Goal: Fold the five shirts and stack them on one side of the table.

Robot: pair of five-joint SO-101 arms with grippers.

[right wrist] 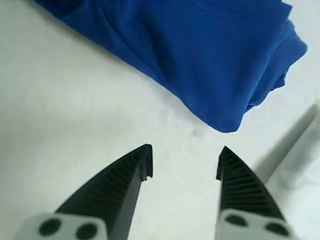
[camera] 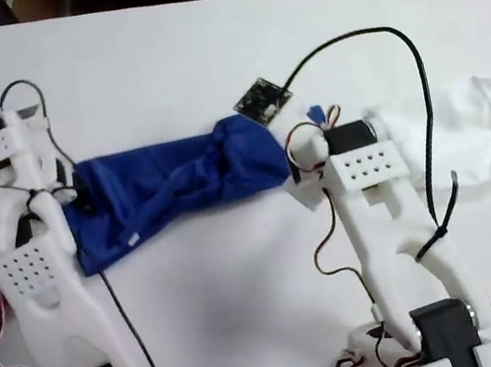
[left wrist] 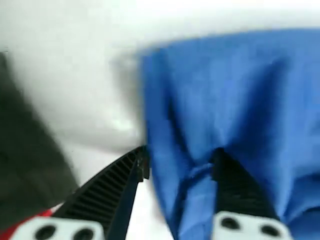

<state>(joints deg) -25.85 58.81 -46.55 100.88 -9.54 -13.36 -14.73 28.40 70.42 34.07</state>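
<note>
White table (camera: 249, 315): bunched blue shirt (camera: 171, 186) near the left edge, its white tag (camera: 133, 243) unreadable. Left gripper (left wrist: 180, 157) gapes astride its hem; right gripper (right wrist: 185, 152) gapes just beside it.

Left arm (camera: 39, 274) stretched forward, wrist tipped down; left gripper (left wrist: 180, 156) jaws apart. Right arm (camera: 388, 216) stretched forward alongside; right gripper (right wrist: 185, 150) jaws apart, angled downward.

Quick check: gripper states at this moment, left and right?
Left gripper: open, blue shirt edge between its jaws.
Right gripper: open, holding nothing, above the table.
</note>
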